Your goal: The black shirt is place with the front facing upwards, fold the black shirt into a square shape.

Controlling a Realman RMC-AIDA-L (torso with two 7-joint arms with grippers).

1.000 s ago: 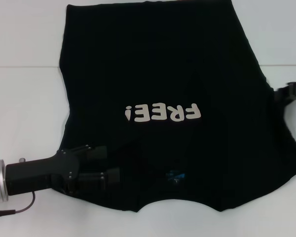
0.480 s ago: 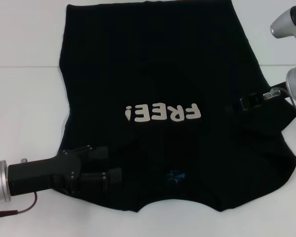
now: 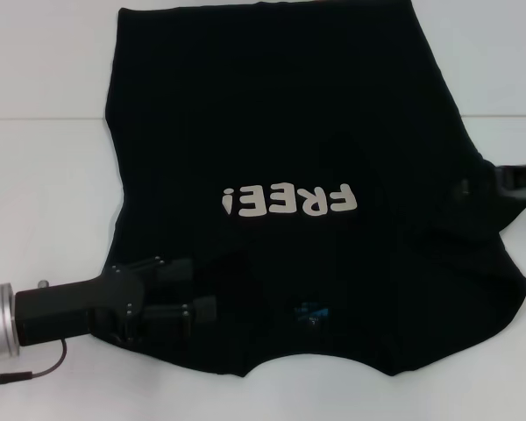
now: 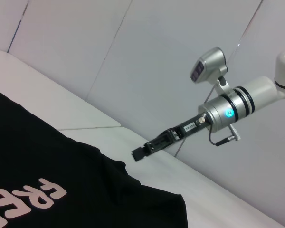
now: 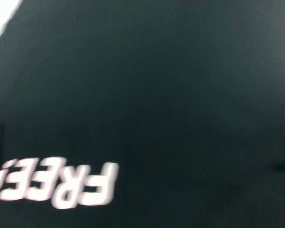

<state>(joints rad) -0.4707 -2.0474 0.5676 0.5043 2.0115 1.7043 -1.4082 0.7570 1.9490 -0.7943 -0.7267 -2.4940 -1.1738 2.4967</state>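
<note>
Large black cloth T-shirt lies long axis 12–6. Left end effector on its 7 o'clock shoulder, nearer; right end effector at 3. Openings: can't tell.

Left gripper low at near-left, arm reaching in level from left edge, jaws spread apart. Right gripper at right edge, arm slanting steeply down; jaw state unclear.

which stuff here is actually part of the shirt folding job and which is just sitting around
Part of the job:
- black shirt, spread print side up
- left gripper, at the shirt's near left edge
- right gripper, at the shirt's right edge

Just there:
- white table; nothing else lies on it
</note>
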